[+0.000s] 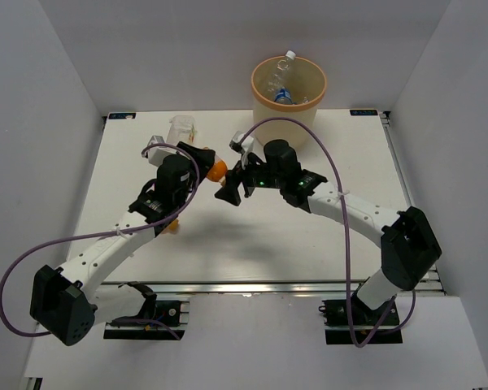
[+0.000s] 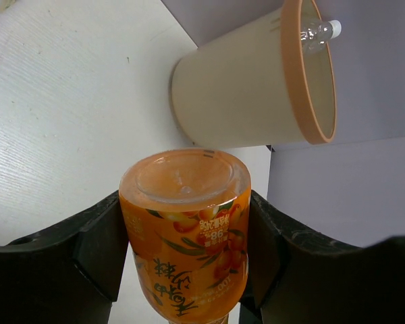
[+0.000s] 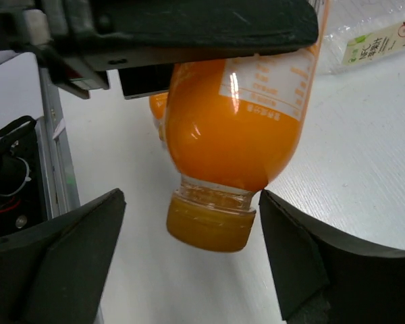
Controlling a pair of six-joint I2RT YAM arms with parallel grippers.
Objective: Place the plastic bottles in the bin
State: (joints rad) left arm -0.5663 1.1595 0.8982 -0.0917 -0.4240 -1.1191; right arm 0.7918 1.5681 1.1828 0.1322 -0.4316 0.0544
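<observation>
My left gripper (image 1: 207, 158) (image 2: 184, 202) is shut on an orange plastic bottle (image 1: 216, 169) (image 2: 185, 229), held above the table with its clear base towards the left wrist camera. My right gripper (image 1: 228, 192) (image 3: 191, 202) is open, its fingers on either side of this bottle's orange cap (image 3: 209, 226) without touching it. The beige bin (image 1: 307, 75) (image 2: 243, 94) with a peach rim stands at the table's far edge. It holds a clear bottle with a white cap (image 1: 286, 61) (image 2: 317, 32) and one with a blue label (image 1: 282, 96).
A clear bottle with a small label (image 1: 181, 128) (image 3: 371, 40) lies at the far left of the white table (image 1: 325, 236). Something orange (image 1: 172, 226) pokes out from under my left arm. Grey walls close in the sides and back.
</observation>
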